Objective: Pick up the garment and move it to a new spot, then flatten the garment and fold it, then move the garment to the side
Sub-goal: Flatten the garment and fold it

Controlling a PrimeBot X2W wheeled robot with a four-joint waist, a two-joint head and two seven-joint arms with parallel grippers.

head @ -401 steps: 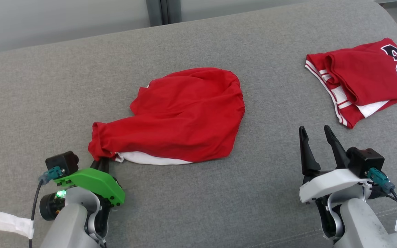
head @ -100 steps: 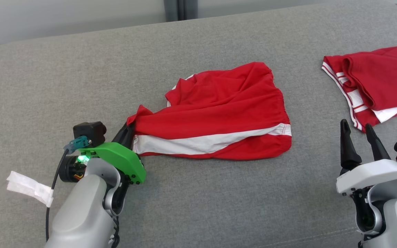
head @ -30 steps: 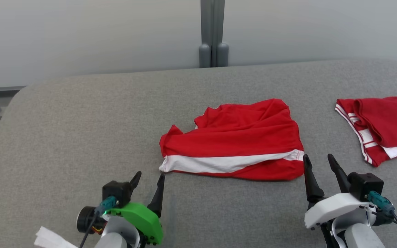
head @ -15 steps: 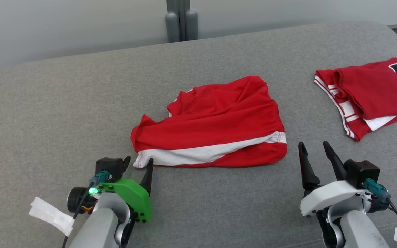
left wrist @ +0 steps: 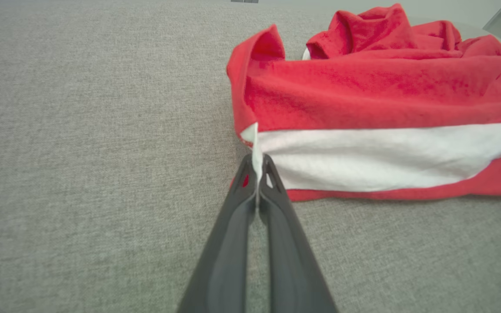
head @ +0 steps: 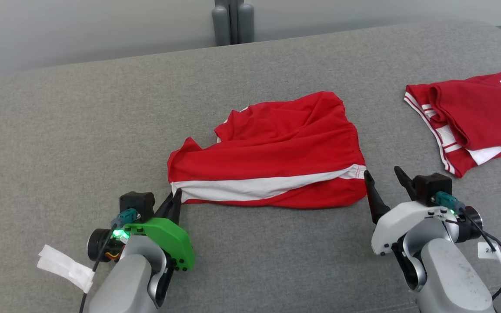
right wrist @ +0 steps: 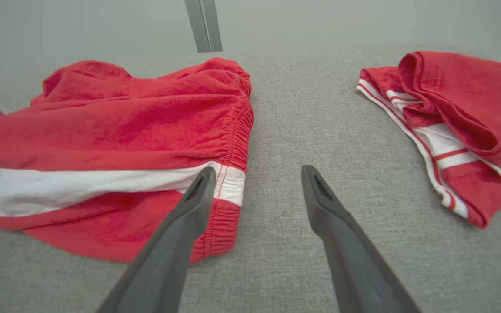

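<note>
The red garment lies mid-cushion, bunched along its far edge. The left gripper is pinched closed on the near-left corner, holding only a thin sliver of the white stripe. The right gripper stands wide at the near-right corner, holding nothing, with one finger over the waistband and the other over bare cushion. Risks: the left pinch is shallow, so a pull to flatten may slip it free. The right jaws, if closed where they are, may catch only the edge or gather one layer. Unclear: how many layers the left pinch holds, and whether the right finger touches cloth. A second red jersey is cut off at the frame edge.
</note>
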